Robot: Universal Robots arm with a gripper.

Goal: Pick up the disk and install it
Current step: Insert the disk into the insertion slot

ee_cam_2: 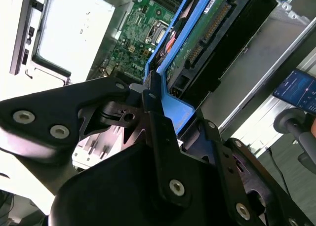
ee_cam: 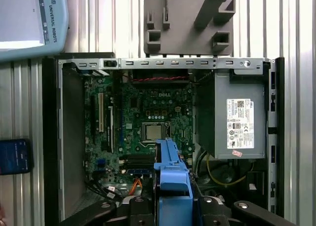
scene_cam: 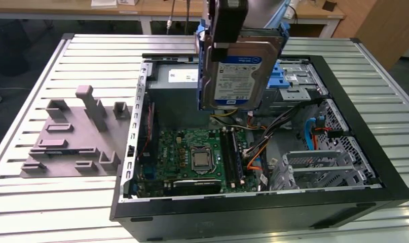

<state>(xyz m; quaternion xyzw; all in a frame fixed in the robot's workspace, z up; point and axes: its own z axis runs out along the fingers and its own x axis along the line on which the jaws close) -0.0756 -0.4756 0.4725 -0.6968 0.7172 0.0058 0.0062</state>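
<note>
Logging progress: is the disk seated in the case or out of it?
Out. The disk hangs on edge above the open case, clamped in the gripper.

- The jaws of the gripper [scene_cam: 230,38] are clamping the disk [scene_cam: 239,71], which is filling the room just beneath them.
- Open air is surrounding the jaws above the case [scene_cam: 258,217].
- Below the jaws, cables [scene_cam: 285,122] and the motherboard [scene_cam: 197,152] are covering the floor, while the power supply [scene_cam: 177,78] and drive cage [scene_cam: 300,78] are flanking that gap.

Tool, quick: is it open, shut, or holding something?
Tool: shut on the disk, above the open computer case.
</note>
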